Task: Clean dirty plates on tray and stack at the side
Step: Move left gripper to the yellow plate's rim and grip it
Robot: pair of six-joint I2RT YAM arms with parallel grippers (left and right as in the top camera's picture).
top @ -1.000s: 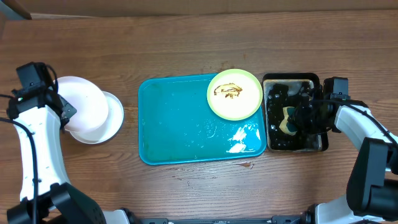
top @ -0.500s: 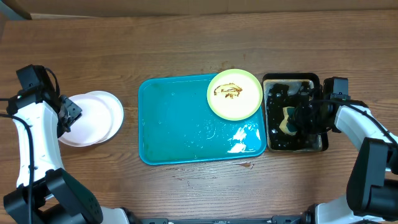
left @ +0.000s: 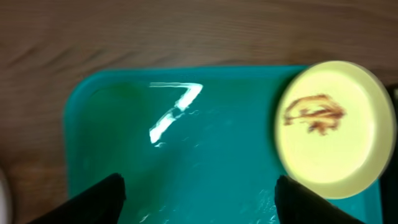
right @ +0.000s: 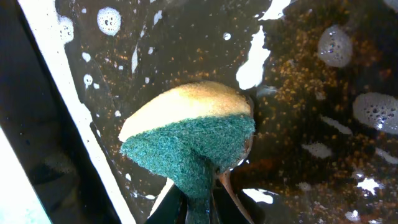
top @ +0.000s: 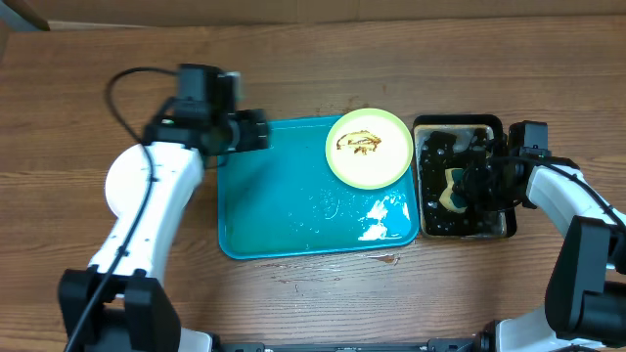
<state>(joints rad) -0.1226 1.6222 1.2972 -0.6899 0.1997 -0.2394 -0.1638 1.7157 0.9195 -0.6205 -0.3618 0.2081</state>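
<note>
Brown wood-grain counter (top: 293, 59) fills the overhead view, and a large turquoise rectangular plastic tray (top: 274, 205) is set at its middle. One round pale yellow-green plate (top: 369, 147) lies in the tray corner nearest the counter's far edge and right side, its rim overhanging the tray's far rim. A brown sauce smear (top: 358, 144) is seen on its face, so it is judged not yet cleaned. Round white plates (top: 113, 184) are set off the tray towards the counter's left edge. They are largely hidden beneath the left arm, so their number cannot be told. That spot is taken to be the stacking place, apart from the wet work.

The left claw (left: 203, 199) is held above the tray's far left part, its fingers spread wide with nothing between them. It is pointed towards the dirty plate and judged ready for a reach. The right claw (right: 199, 208) is closed tight on a yellow foam sponge with a green scouring face (right: 193, 137). The sponge is held down in a narrow black tray (top: 499, 227) of foamy brown water near the counter's right edge, presumably so that it is wetted and drips are caught there.

No brand, label or writing can be read anywhere.
</note>
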